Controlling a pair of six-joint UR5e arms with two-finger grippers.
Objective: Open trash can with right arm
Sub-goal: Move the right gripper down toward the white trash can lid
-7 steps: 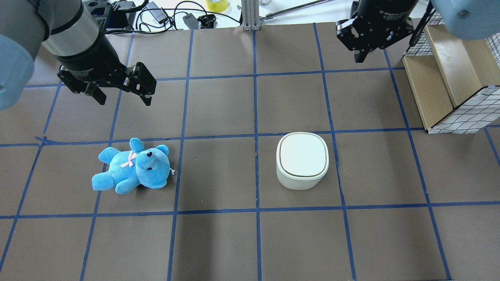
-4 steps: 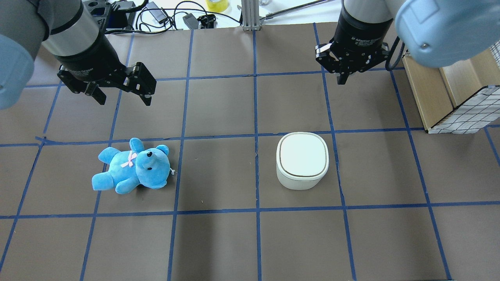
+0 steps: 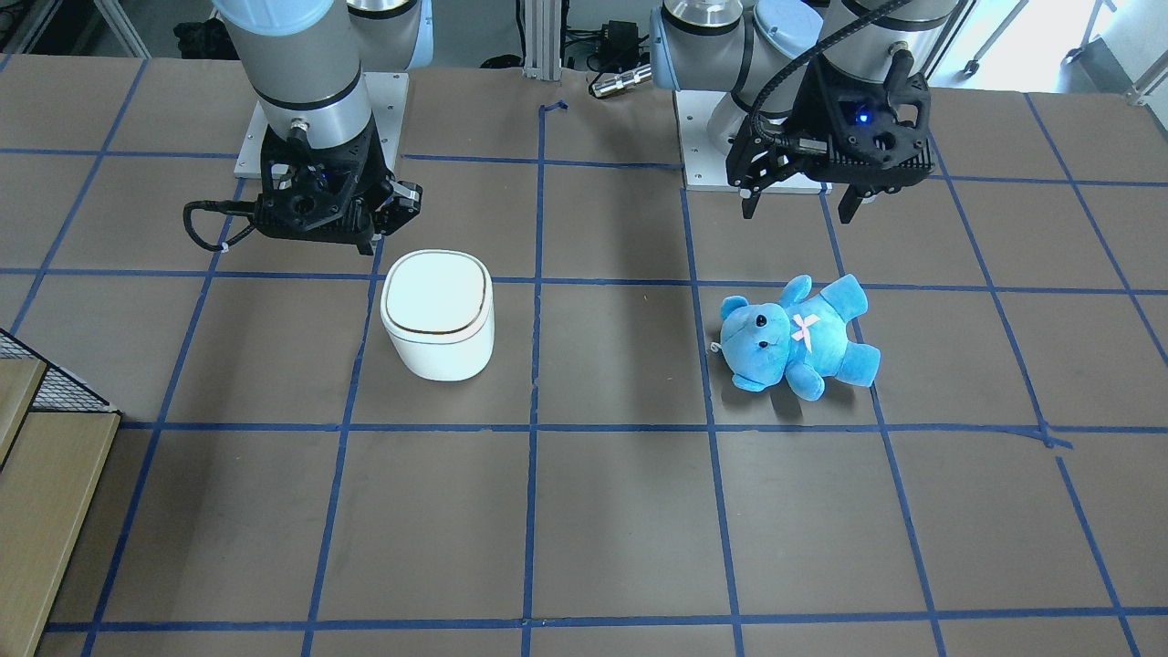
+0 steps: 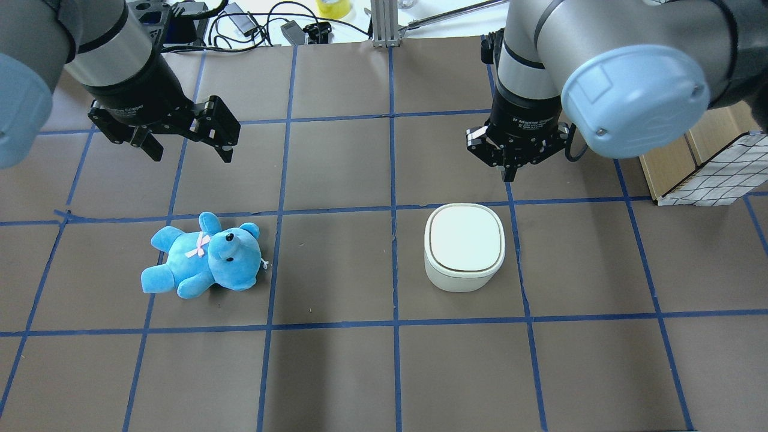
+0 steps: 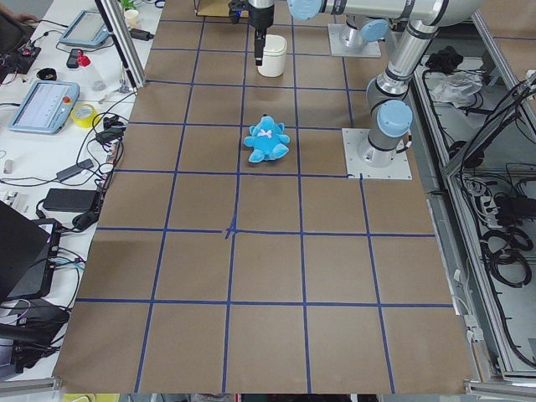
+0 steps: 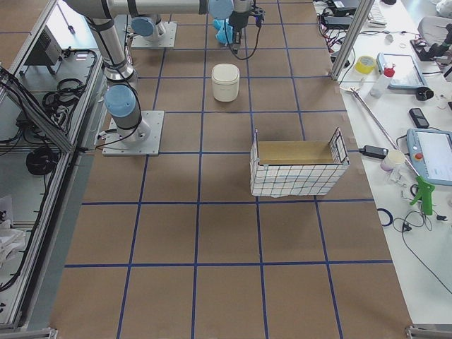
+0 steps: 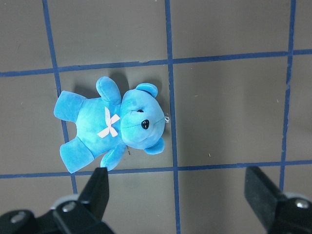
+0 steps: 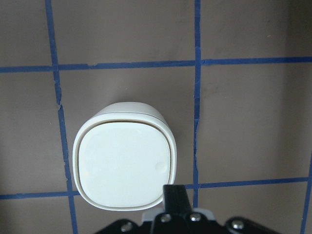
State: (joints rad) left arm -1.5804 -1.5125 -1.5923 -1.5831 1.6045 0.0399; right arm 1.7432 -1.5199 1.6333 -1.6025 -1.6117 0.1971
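You see the blue plush bear (image 4: 204, 256) on the table's left half, lying on its back with its head toward the middle. Above it the left gripper (image 4: 183, 150) hangs with its fingers spread wide, holding nothing, where it was a second ago. Right of centre stands the trash can (image 4: 464, 247), upright in a grid square, its near-square top showing no clear long axis; its flip lid (image 4: 465, 238) lies flat and shut, so you cannot see inside. In the wrist view the lid's gold line shows along its far edge and part of the sides. Since a second ago the right arm (image 4: 600, 66) has swung in from the far right corner, and the right gripper (image 4: 511, 174) now hangs just beyond the can's far edge, fingers pressed together, empty, not touching it. At the right edge sits a wire-walled wooden crate (image 6: 296, 168), nothing visible inside
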